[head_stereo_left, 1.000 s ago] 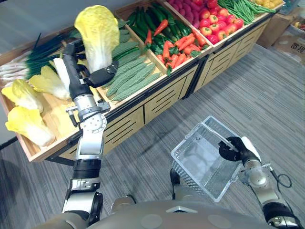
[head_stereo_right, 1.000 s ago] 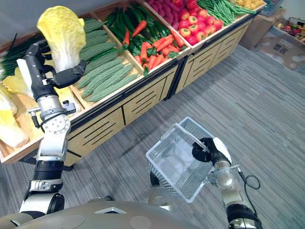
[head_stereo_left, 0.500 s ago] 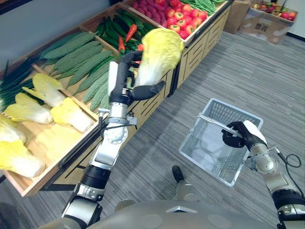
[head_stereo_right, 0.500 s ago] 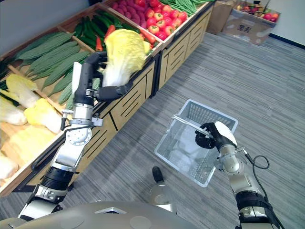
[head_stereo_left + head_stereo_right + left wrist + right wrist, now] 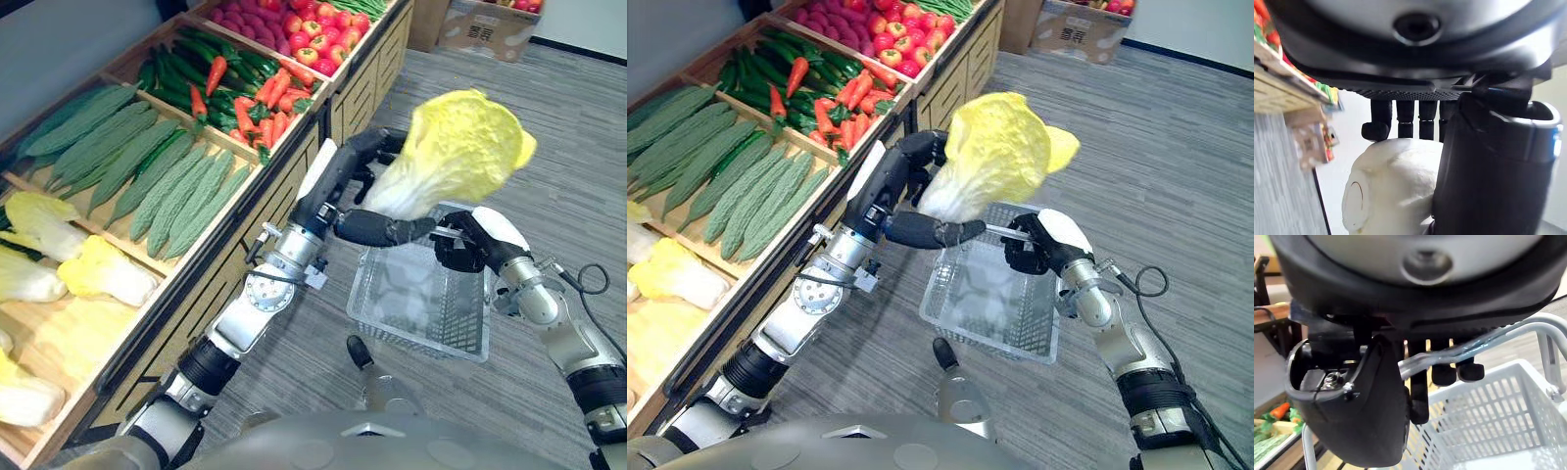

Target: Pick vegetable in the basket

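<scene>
1. The basket [image 5: 416, 338] is a pale mesh one with a metal handle [image 5: 1488, 340], held in the air over the grey floor [image 5: 578, 137]. No vegetable lies in it.
2. The right hand [image 5: 472, 245] is at the basket's right rim, clenched on the handle. Its wrist view shows the dark fingers [image 5: 1469, 369] hooked over the bar.
3. The cabbage [image 5: 456, 147], yellow-leaved with a white stalk end, hangs above the basket, towards its far rim and clear of the mesh. Its leafy top tilts up and away to the right, and its stalk end points down towards the basket's left side.
4. The left hand [image 5: 345, 186] is above the basket's left rim, grasping the cabbage at the stalk end, with the fingers over the top and the thumb underneath. In the left wrist view the fingers [image 5: 1405, 122] curl onto the pale stalk base.
5. Left of the basket stands a wooden produce stand [image 5: 245, 245] with slatted fronts. Its nearest bin holds bitter gourds [image 5: 167, 186], with carrots [image 5: 260, 103] further along and more cabbages [image 5: 108, 279] at the near end.
</scene>
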Controlling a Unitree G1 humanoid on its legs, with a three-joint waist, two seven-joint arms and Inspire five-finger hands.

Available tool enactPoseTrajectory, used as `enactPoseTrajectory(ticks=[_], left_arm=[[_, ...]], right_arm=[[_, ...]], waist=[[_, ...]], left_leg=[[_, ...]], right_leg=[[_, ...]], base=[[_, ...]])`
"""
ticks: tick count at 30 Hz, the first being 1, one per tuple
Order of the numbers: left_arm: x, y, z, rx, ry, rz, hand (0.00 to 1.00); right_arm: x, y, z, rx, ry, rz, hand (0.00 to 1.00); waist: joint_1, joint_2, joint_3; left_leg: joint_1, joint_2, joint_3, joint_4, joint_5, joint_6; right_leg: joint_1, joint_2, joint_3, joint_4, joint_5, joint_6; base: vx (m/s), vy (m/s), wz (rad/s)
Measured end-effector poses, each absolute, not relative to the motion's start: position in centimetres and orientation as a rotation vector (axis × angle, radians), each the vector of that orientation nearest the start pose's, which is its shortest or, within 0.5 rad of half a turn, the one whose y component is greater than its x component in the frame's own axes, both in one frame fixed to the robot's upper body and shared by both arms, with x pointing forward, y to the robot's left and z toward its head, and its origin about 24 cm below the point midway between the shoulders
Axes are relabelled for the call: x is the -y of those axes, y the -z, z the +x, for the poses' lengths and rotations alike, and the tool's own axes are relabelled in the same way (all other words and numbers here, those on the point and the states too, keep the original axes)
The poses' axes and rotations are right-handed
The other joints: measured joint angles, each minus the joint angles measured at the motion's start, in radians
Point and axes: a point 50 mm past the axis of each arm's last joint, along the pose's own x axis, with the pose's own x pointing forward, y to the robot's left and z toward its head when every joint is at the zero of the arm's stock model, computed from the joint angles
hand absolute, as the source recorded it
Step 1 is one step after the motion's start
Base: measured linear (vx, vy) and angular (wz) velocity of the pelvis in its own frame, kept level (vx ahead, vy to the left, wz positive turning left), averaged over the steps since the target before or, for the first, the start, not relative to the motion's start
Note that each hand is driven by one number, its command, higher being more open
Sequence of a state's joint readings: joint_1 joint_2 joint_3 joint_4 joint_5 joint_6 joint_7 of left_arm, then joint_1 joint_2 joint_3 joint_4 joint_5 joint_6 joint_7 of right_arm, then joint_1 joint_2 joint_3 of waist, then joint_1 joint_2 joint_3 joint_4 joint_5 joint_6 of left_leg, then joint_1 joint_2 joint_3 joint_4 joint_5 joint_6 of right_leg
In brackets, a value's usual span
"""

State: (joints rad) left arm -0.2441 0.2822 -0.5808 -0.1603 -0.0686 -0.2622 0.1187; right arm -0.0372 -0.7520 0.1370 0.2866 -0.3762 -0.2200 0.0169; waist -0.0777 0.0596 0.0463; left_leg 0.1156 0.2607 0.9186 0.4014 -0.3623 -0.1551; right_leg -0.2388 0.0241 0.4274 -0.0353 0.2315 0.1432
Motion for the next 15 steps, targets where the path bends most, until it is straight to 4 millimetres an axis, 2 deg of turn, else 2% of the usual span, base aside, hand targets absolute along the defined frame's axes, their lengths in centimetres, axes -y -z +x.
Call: enactPoseTrajectory(ticks=[8, 15], left_arm=[[-3.6, -13.5, 23.3, 0.607, 0.718, 0.162, 0.00], [-3.7, -11.8, 22.3, 0.563, 0.855, 0.258, 0.00]], right_arm=[[26.9, -4.6, 24.8, -0.102, -0.352, -1.152, 0.00], [25.0, -5.6, 25.0, -0.024, -0.425, -1.133, 0.00]], waist=[[-0.008, 0.002, 0.000], [-0.007, 0.008, 0.000]], left_leg=[[0.018, 0.023, 0.059, 0.016, -0.005, -0.013], [0.052, 0.029, 0.123, 0.017, -0.011, -0.028]], right_leg=[[-0.019, 0.035, 0.038, 0.016, 0.000, -0.001], [-0.023, 0.066, 0.088, 0.019, 0.001, -0.001]], base=[[0.03, -0.004, -0.20], [0.04, 0.020, -0.24]])
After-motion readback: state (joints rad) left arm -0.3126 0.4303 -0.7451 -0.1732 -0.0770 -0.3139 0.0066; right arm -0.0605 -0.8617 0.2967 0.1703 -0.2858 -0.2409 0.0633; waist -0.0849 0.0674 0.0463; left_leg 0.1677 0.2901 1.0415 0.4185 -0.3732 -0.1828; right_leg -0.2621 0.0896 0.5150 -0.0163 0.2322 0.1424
